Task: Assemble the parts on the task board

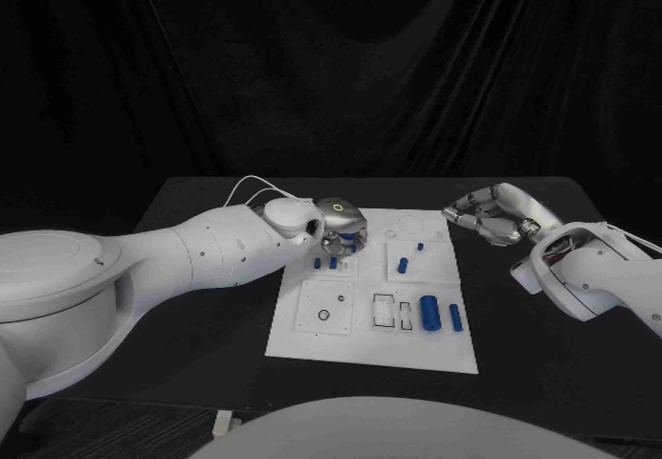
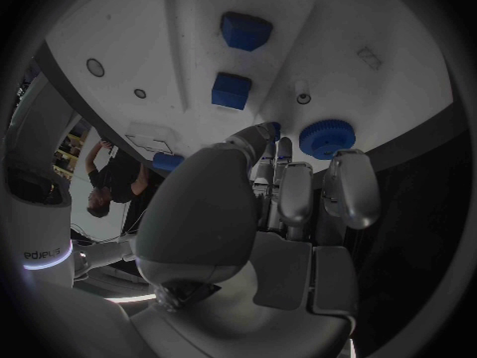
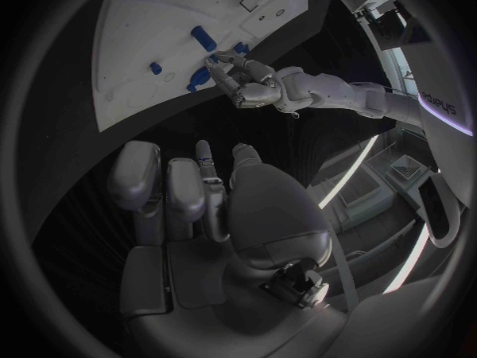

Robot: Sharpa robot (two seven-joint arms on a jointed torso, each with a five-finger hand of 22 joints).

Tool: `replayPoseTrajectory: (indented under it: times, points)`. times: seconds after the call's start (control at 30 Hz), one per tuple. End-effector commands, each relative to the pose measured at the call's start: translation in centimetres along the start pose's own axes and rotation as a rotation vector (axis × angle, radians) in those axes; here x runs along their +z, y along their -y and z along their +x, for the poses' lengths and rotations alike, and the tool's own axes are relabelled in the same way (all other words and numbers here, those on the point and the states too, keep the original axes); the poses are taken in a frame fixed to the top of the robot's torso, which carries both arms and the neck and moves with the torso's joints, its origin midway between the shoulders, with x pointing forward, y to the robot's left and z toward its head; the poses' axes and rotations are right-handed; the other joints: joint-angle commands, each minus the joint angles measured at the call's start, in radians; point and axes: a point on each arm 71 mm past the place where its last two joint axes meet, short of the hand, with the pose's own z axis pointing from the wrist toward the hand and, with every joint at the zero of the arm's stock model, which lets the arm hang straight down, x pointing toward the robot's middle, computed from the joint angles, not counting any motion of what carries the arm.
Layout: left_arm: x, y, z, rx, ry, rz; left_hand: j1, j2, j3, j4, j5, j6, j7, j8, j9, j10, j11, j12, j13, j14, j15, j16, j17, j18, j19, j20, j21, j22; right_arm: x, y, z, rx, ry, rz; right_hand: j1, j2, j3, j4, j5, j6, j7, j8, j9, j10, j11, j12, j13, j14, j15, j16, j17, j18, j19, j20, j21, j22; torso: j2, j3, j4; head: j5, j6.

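Clearly the risk sits at the far left corner of the task board [image 1: 311,346], where the left hand [image 1: 340,228] hangs low over a cluster of small blue parts [image 1: 331,260]. In the left wrist view its fingers [image 2: 296,195] are curled downward with their tips just beside a round blue toothed part [image 2: 327,138] at the board's edge, two blue blocks [image 2: 231,90] lying further in. Whether a part is already pinched I cannot tell (the palm hides the fingertips). If the hand closes off-centre, that round part could, I judge, skid off the edge onto the black table [image 1: 207,277], or a neighbouring piece be knocked askew. Two blue cylinders [image 1: 430,311] lie near the board's right edge, and an upright blue peg [image 1: 403,264] stands mid-board, both well apart from the left hand. The right hand [image 1: 486,216] hovers off the board's far right corner, fingers curled in on nothing; sweeping inward, it might clip those pieces.
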Motion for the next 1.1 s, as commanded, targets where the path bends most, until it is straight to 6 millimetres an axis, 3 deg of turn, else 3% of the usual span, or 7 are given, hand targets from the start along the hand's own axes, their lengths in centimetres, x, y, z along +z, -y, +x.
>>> replayPoseTrajectory:
  times: [0.03,0.2,0.63,0.9,1.1]
  points:
    - [0.1,0.1,0.1,0.002,0.001,0.003,-0.002,0.002,0.011,-0.003,-0.012,0.003,-0.006,0.002,-0.002,0.019,0.0,0.002,-0.002,-0.004,0.0,0.0,-0.001,-0.006,-0.002,-0.005,-0.002,0.16,0.0,0.1,0.1,0.003,-0.012,0.009,0.012,0.004,-0.003,-0.001,0.007,0.002,0.001,-0.002,-0.001,0.054,0.001,-0.003,0.082,0.03,-0.008,0.001,-0.001,0.001,0.032,0.008,-0.002,0.074,-0.001,0.0002,0.0003,-0.001,0.0]
    - [0.2,0.1,0.1,0.003,0.007,-0.001,-0.014,0.005,0.016,-0.009,-0.05,0.012,-0.005,0.005,-0.003,0.042,-0.001,0.002,-0.005,-0.005,0.0,0.001,-0.004,-0.006,-0.002,-0.005,-0.003,0.16,0.0,0.1,0.2,0.003,-0.015,0.01,0.012,0.004,-0.003,-0.001,0.007,0.002,0.001,-0.002,-0.001,0.054,0.001,-0.003,0.082,0.03,-0.008,0.001,-0.001,0.001,0.032,0.008,-0.002,0.074,0.0,0.0001,-0.0009,0.0,0.0]
    - [0.1,0.3,-0.1,0.015,0.072,0.022,-0.017,0.024,-0.004,-0.047,-0.061,0.111,0.002,0.055,0.019,0.161,-0.009,0.034,0.013,0.01,-0.004,0.015,0.011,-0.009,0.011,-0.005,0.012,0.164,0.0,0.2,0.2,0.002,-0.017,0.014,0.012,0.004,-0.002,-0.001,0.008,0.003,0.001,-0.001,-0.001,0.053,0.001,-0.003,0.081,0.03,-0.008,0.0,-0.002,0.001,0.032,0.008,-0.003,0.074,0.001,0.0,0.0004,0.0,0.0]
    - [-1.2,0.2,-0.8,0.031,0.171,0.039,-0.011,0.026,-0.004,-0.058,-0.103,0.072,0.002,0.026,0.007,0.154,-0.007,0.015,0.01,0.015,-0.005,0.015,0.006,-0.009,0.011,-0.006,0.007,0.163,0.0,0.3,0.2,0.003,-0.025,0.017,0.012,0.006,-0.002,-0.001,0.007,0.005,0.001,-0.001,-0.001,0.051,0.002,-0.005,0.077,0.029,-0.007,0.0,-0.003,0.002,0.032,0.008,-0.005,0.073,0.0,0.0001,0.0,0.0,0.0]
    - [-2.6,-0.5,-3.1,0.054,0.229,0.047,-0.012,0.028,-0.001,-0.056,-0.138,0.07,-0.002,0.019,0.003,0.148,-0.01,0.006,0.01,0.016,-0.006,0.013,0.002,-0.008,0.011,-0.006,0.005,0.163,0.0,0.3,0.4,0.005,-0.034,0.018,0.012,0.006,-0.002,0.0,0.006,0.006,0.001,0.0,-0.001,0.051,0.003,-0.005,0.077,0.029,-0.007,0.0,-0.004,0.001,0.032,0.008,-0.004,0.073,-0.001,-0.0001,0.0003,0.002,0.0]
